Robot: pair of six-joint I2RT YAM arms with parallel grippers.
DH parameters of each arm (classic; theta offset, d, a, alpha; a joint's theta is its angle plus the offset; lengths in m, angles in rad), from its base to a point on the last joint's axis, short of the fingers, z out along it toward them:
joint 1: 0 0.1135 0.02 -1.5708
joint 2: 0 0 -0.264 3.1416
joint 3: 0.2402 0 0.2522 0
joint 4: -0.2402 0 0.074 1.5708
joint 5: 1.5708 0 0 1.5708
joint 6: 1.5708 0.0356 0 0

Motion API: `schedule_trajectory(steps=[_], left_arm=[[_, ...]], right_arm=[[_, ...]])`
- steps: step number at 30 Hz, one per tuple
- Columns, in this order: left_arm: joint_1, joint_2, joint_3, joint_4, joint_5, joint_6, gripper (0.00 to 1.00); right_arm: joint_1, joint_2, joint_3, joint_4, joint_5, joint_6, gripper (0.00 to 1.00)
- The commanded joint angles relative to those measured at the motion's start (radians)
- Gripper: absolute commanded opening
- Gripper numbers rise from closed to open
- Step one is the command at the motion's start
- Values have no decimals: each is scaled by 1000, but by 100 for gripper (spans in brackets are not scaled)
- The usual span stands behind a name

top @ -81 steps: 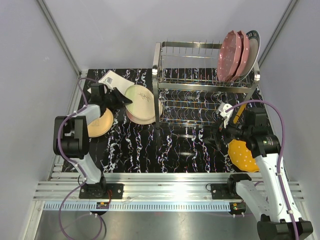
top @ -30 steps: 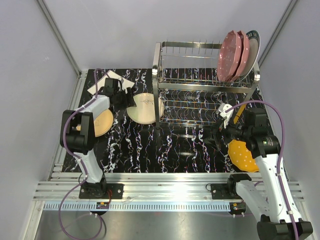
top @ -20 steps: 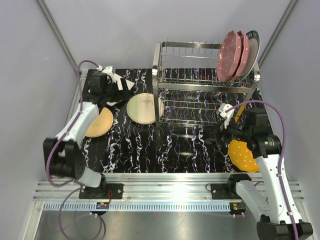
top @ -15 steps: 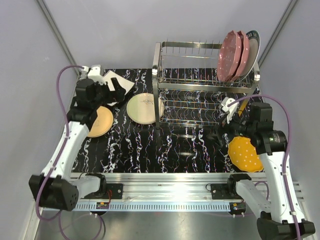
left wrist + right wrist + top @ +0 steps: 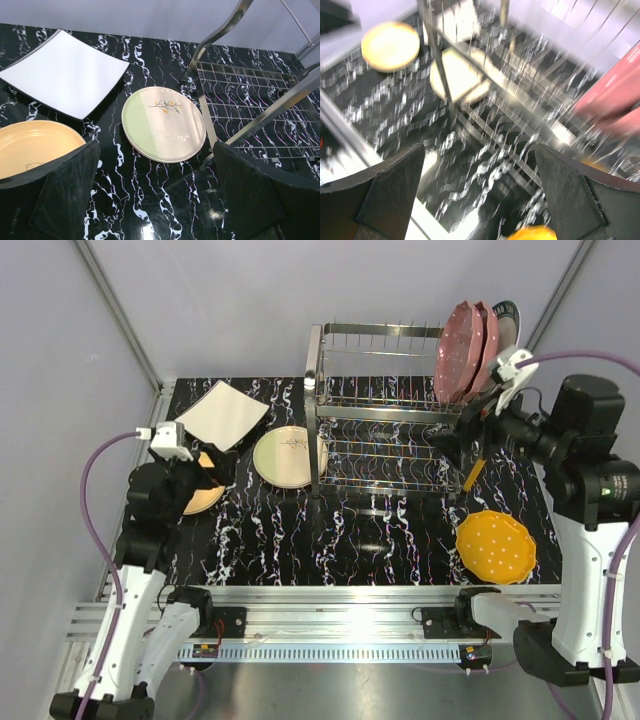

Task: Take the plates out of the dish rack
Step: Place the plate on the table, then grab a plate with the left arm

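The dish rack is set on the far right part of the bench, with its long axis running left to right. Three plates are held on edge at the right end of its upper tier: two pink polka-dotted plates and, just behind them, a white plate with a dark rim. Their faces are turned toward the rack's left end and their tops are tilted to the right. The rest of the upper tier's tines are bare.

Four plates are laid flat on the bench. A white square plate is placed far left with one corner pointed toward the rack, a green-and-cream twig plate just beside the rack's left leg, a yellow-orange plate near the left edge, and an orange dotted plate at the near right.

The left jaws are held wide apart above the yellow-orange plate, with nothing gripped. The right jaws are likewise spread and empty, raised in front of the rack's right end; that wrist view is blurred.
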Motion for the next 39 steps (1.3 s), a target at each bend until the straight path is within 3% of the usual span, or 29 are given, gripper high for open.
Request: schedule_trajectory(steps=[1,5,13,22,28,33,39], left_arm=[[-6,-66,-49,35,-74,21,99],[-14,-115,-94,21,-110,45,99],[-17,-111,-98,8,-117,53,99],[-17,-118,-101,31,-72,59,99],[-16,-135,-117,128,101,36,99],[-17,-126,-33,131,251,-19,99],[-20,-97,86,124,337,-82,99]], right_arm=[[-3,96,196,-20,-1,86,100],[-3,175,342,52,6,199,100],[-1,342,556,109,233,333,91],[1,256,432,212,436,309,91],[1,167,303,252,444,241,95],[1,68,179,234,451,175,97],[1,26,128,238,490,170,98]])
